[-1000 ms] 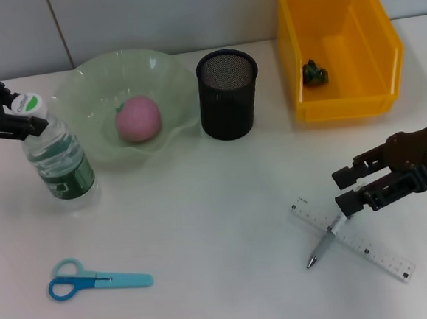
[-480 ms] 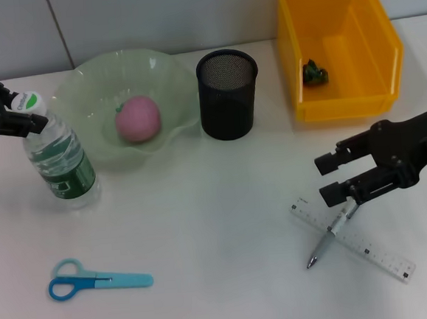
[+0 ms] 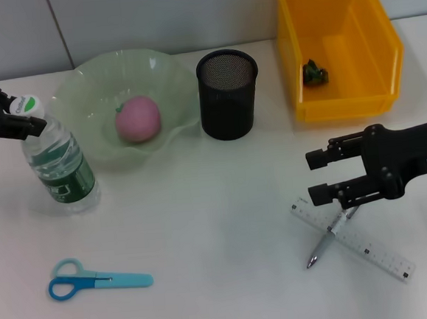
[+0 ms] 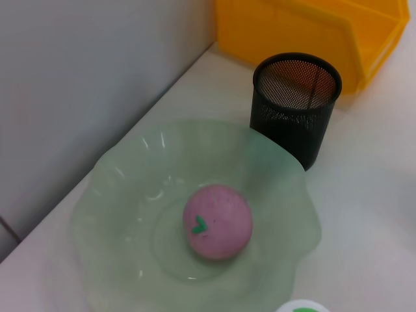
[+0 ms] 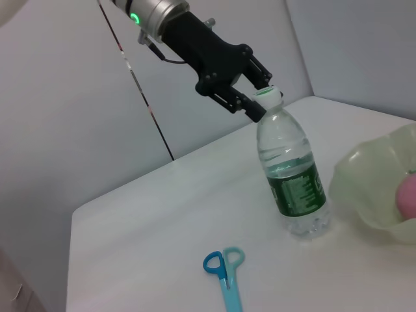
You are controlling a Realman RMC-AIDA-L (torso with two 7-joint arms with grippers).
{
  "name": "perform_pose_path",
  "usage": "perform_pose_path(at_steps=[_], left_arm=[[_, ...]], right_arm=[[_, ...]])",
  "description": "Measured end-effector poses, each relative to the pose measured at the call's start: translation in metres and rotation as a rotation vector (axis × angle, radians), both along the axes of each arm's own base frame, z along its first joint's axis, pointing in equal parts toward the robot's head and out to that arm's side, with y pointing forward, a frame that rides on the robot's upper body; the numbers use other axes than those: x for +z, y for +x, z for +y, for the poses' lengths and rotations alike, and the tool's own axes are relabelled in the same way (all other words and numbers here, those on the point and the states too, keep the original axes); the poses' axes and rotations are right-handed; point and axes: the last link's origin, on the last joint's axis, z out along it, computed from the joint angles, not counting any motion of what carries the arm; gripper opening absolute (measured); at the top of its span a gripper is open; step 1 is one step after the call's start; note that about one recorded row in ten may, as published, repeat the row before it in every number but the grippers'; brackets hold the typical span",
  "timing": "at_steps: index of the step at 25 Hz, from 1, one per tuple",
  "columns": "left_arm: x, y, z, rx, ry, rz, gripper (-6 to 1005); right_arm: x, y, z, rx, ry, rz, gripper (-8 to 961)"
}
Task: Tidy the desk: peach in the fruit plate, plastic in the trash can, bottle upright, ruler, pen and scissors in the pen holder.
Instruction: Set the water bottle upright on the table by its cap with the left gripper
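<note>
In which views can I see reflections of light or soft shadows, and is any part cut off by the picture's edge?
Head view: a soft shadow lies under the right gripper on the table. Left wrist view: small bright highlights on the fruit plate; the bottle's cap is cut off by the edge. Right wrist view: the bottle shows glints, and the plate is cut off at the edge.
</note>
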Motion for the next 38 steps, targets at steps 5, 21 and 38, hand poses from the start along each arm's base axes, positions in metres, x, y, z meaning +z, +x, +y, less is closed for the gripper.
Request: perform_pose_path(at_steps=[5,21,38], left_arm=[[-0.0007,-0.001,-0.0002,0.006,0.011,-0.023,440],[-0.0061,0.0003,-0.0002,-0.006,0.007,-0.023,441],[-0.0086,-0.0023,0.0004,-0.021,0.02,-0.022,442]], right_arm=[[-0.004,0.001,-0.0027,0.009,0.003,0.008,715],[-0.0022,0.0032,-0.005,0.01,-0.003,0.007,715],[-0.0019,0.0015,-0.0044,0.003,-0.018,0.007,715]])
